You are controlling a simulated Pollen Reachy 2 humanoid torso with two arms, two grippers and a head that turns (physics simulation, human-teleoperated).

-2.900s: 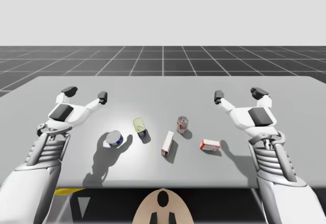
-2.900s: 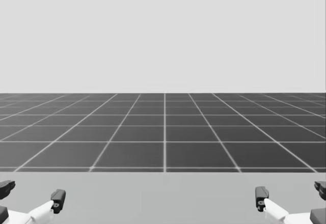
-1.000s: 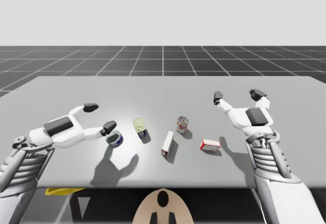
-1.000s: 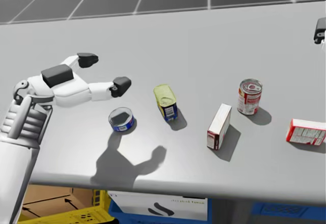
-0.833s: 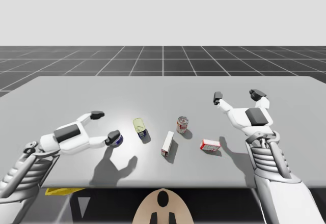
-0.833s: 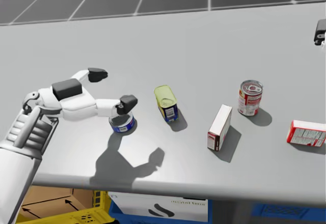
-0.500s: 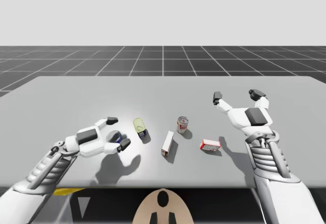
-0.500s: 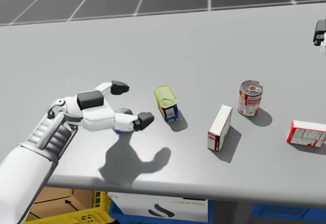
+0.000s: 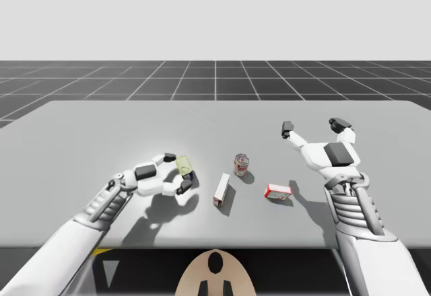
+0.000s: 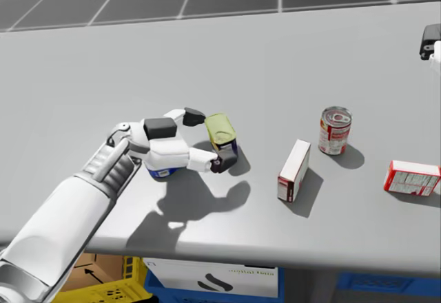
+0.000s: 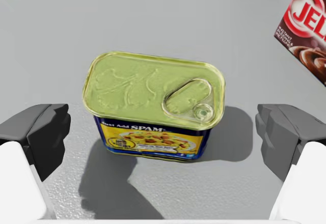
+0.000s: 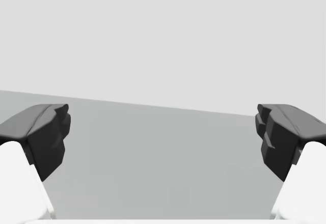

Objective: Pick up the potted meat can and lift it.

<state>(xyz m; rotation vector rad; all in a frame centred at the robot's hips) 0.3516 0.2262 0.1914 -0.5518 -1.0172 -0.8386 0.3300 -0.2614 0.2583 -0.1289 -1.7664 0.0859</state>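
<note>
Upright on grey surface [image 11: 153, 10], untouched between fingers of the spread left pincer [image 11: 163, 135] at 9 and 3 o'clock: blue rectangular metal can with yellow-green lid [image 11: 153, 102]. Likely stiff, slick, fairly heavy; best squeezed low across short ends

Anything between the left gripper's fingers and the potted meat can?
Nothing. In the left wrist view the potted meat can stands between the open fingers of the left gripper, bare table showing in each gap.

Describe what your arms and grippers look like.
My left arm and right arm have smooth white shells with ribbed grey wrists. My left gripper and right gripper each have two white fingers with dark grey tips and a dark panel behind them.
</note>
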